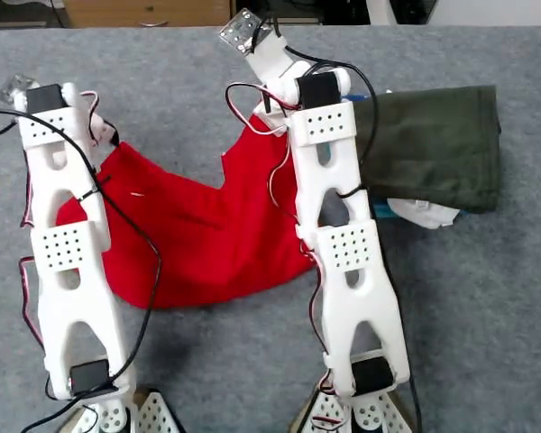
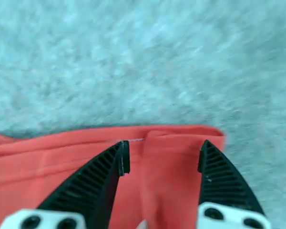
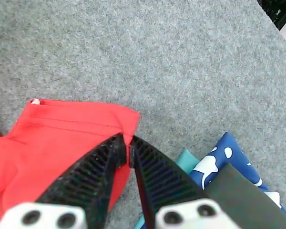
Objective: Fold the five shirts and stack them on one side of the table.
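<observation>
We record: right gripper (image 3: 128, 143), jaws pinched on a corner of the red shirt (image 1: 198, 234). Left gripper (image 2: 164, 145), jaws wide above another edge. The shirt lies spread mid-table (image 1: 487, 307). Folded stack (image 1: 424, 212) at right, dark green shirt (image 1: 433, 149) on top.

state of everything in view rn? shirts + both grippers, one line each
red shirt: unfolded, spread out, one corner pinched.
dark green shirt: folded, lying on top of the blue patterned shirt.
blue patterned shirt: folded, mostly covered, edge sticking out.
left gripper: open, fingers over the red shirt's edge.
right gripper: shut on the red shirt's corner.
</observation>
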{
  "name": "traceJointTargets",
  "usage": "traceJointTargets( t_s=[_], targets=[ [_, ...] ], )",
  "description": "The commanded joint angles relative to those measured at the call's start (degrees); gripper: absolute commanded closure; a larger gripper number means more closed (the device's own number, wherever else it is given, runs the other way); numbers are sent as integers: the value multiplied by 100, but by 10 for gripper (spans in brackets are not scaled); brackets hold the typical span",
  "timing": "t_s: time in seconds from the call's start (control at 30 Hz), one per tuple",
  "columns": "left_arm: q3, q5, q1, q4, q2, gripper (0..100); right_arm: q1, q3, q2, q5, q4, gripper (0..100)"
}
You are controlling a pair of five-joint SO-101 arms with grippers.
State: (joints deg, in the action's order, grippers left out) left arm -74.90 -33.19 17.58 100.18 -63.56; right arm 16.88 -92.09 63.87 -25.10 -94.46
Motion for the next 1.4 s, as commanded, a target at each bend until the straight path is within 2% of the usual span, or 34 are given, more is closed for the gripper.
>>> traceJointTargets(
  t_s=[0.0, 0.17, 0.4, 0.63, 0.87, 1.07, 1.27, 1.37],
  targets=[
    [1292, -229, 79, 62, 752, 762, 13, -136, -75, -18, 97, 996],
    [1705, -730, 220, -176, 927, 762, 4, -136, -75, -18, 97, 996],
    [1714, -730, 202, -545, 901, 762, 13, -127, -75, -18, 97, 996],
    [1758, -721, -9, -1240, 901, 762, 13, -127, -75, -18, 88, 996],
    [1749, -730, -299, -1459, 840, 762, 4, -119, -75, -18, 97, 996],
    [1503, -730, -290, -1486, 470, 762, 4, -101, -75, -18, 97, 996],
    [1160, -703, -308, -1486, 312, 878, 4, -92, -75, -18, 97, 996],
    [1011, -703, -316, -1530, 312, 901, 4, -92, -66, -18, 97, 996]
  ],
)
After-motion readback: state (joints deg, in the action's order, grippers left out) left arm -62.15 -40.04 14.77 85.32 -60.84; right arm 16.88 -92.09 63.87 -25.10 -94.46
